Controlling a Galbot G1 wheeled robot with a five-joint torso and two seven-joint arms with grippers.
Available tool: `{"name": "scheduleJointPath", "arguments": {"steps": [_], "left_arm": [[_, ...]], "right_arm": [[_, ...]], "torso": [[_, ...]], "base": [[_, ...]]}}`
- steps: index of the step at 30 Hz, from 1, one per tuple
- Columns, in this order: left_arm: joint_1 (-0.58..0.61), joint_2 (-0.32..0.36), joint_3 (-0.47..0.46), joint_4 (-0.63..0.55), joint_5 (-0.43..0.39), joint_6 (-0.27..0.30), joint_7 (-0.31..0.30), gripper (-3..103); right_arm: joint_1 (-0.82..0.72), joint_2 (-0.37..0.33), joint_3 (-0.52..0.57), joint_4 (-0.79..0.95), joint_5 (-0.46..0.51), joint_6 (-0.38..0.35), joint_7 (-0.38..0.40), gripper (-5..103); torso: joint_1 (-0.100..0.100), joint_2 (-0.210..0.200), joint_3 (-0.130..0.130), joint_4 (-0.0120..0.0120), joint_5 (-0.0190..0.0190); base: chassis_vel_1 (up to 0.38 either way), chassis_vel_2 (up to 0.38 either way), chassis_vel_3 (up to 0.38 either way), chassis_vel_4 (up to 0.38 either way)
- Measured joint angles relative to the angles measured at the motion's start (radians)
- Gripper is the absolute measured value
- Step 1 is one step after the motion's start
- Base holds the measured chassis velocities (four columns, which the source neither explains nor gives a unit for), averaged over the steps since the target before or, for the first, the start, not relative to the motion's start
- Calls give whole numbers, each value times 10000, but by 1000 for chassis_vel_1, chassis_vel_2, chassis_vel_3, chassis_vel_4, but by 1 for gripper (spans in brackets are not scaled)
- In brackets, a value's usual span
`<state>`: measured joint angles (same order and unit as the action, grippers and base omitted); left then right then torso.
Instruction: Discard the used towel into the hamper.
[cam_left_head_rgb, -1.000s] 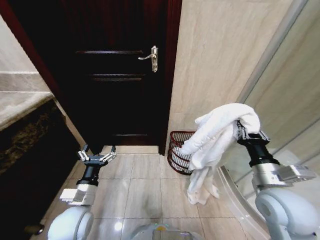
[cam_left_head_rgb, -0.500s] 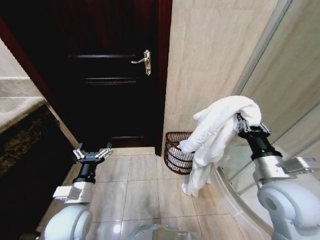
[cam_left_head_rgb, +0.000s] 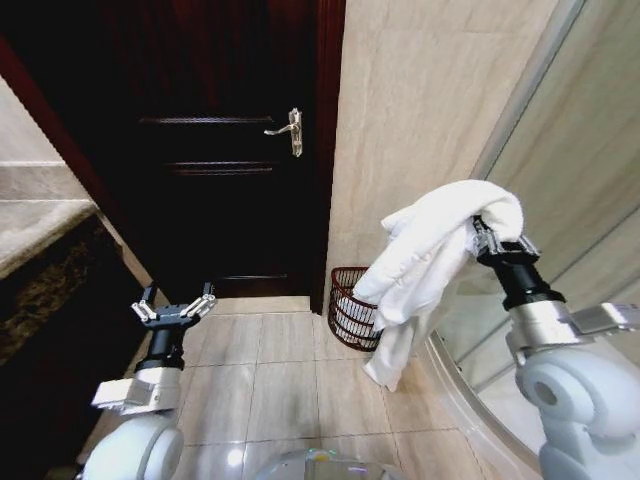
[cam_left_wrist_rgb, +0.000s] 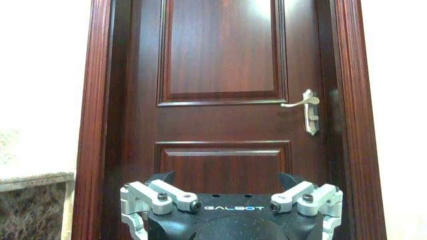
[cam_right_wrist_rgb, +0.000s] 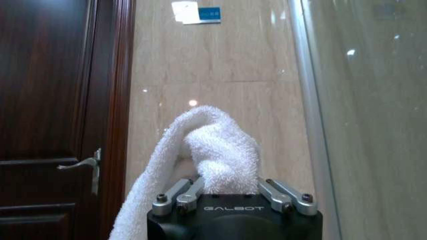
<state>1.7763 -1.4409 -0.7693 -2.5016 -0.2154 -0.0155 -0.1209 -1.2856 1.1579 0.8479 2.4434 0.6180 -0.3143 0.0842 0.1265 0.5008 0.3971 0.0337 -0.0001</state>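
One towel (cam_left_head_rgb: 430, 250) pinched in the right gripper (cam_left_head_rgb: 487, 238), one hamper (cam_left_head_rgb: 352, 306) below, left gripper (cam_left_head_rgb: 172, 312) spread

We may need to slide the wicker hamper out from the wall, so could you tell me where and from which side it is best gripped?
Probably by the top rim of the hamper, coming from above on its open, upward-facing side. It stands upright against the wall beside the door, and the white towel held by the right gripper hangs across its right part. The left gripper is open and free.
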Motion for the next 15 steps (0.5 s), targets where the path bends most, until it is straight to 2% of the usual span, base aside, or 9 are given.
{"name": "scheduleJointPath", "arguments": {"steps": [8,15], "left_arm": [[-396,-20,415,201,215,1,-12,100],[-648,-81,1079,385,480,60,-25,100]], "right_arm": [[899,187,-1004,-574,-807,246,-251,19],[1559,77,-1404,-754,-880,30,-37,19]], "torso": [[144,353,216,4,0],[248,634,393,2,2]], "base": [[0,0,0,0],[0,0,0,0]]}}
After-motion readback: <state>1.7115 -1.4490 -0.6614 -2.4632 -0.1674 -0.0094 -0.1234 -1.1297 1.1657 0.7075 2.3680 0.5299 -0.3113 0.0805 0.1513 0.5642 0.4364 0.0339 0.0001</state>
